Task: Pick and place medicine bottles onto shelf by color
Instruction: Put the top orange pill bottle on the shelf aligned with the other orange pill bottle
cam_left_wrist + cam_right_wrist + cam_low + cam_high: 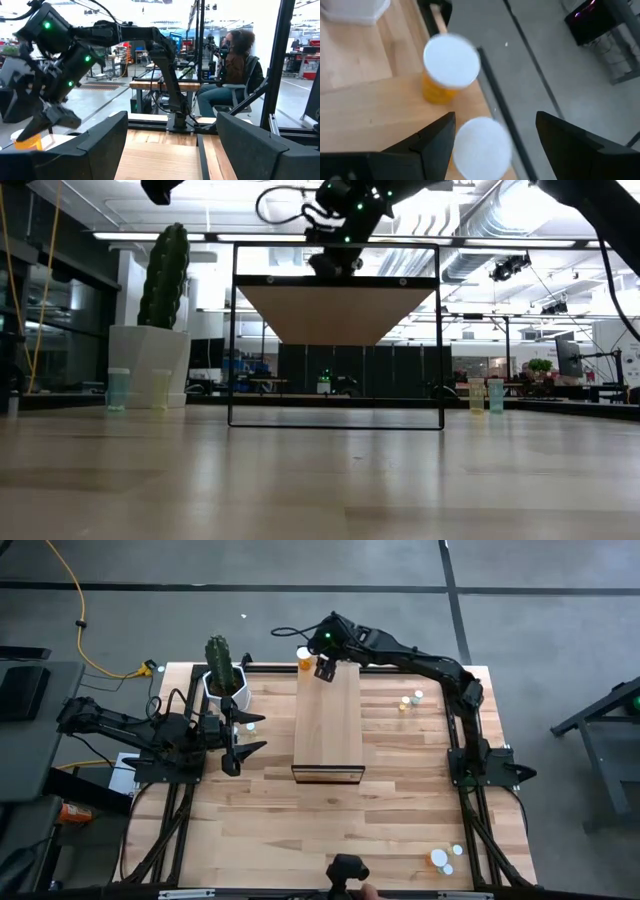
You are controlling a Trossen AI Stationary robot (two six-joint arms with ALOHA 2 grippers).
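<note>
So the big wooden table [400, 810] fills most of the overhead shot, and the shelf [328, 730] sits in the middle of it, a long light-wood plank top on a dark frame, running from the far edge toward the center.

The right arm reaches across from its base on the right side all the way to the far end of the shelf. The right gripper [322, 662] hangs over that far left corner with its fingers part open and a white-capped bottle between them. In the right wrist view there are two white-capped bottles right under it: one orange bottle [447, 70] standing just ahead of the fingers at the shelf's edge, and a second white cap [482, 146] sitting between the two fingers, not squeezed as far as I can see. From above I can only make out one orange bottle [304, 658] there.

The left arm is parked on the left side of the table, left gripper [243, 732] wide open and empty, pointing toward the shelf.

The cactus in a white pot [224, 680] is right by it, with a pale bottle [250, 727] near the fingers.

Smaller stuff: a few little bottles [410, 700] are clustered to the right of the shelf, and two more [444, 860] near the front right corner.
</note>
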